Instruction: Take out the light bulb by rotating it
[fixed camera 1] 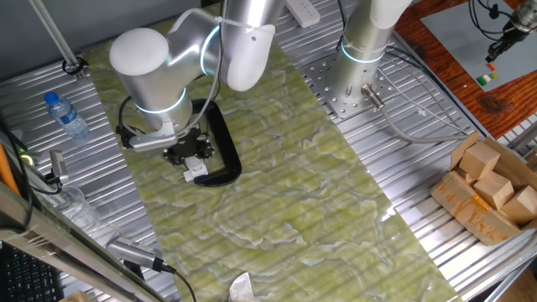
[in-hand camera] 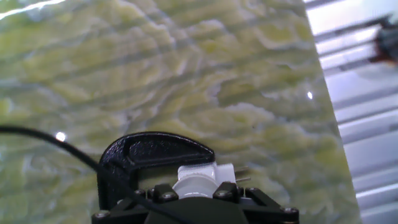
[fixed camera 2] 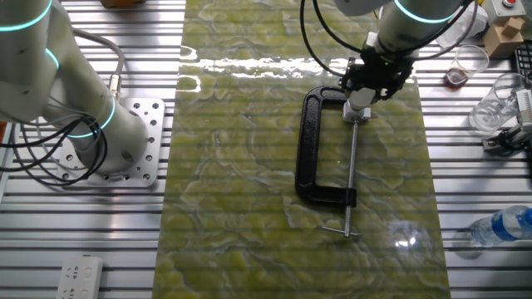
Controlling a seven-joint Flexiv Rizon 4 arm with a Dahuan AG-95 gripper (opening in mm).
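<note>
The light bulb (in-hand camera: 195,186) shows in the hand view as a small white rounded shape at the bottom, between my two black fingertips. It sits in a white boxy socket piece (in-hand camera: 211,170) held in the black C-shaped clamp (in-hand camera: 149,153). My gripper (in-hand camera: 194,194) is shut on the bulb. In one fixed view the gripper (fixed camera 1: 191,156) covers the bulb, with the socket (fixed camera 1: 196,170) and the clamp (fixed camera 1: 225,153) below it. In the other fixed view the gripper (fixed camera 2: 371,83) stands over the socket (fixed camera 2: 357,109) at the clamp's (fixed camera 2: 310,149) far end, and the screw rod (fixed camera 2: 351,174) runs towards the camera.
A second arm's base (fixed camera 2: 87,133) stands on the metal table beside the green mat (fixed camera 2: 249,183). A water bottle (fixed camera 1: 65,115), a cardboard box of wooden blocks (fixed camera 1: 491,189), glass cups (fixed camera 2: 499,106) and a power strip (fixed camera 2: 79,276) lie around the mat.
</note>
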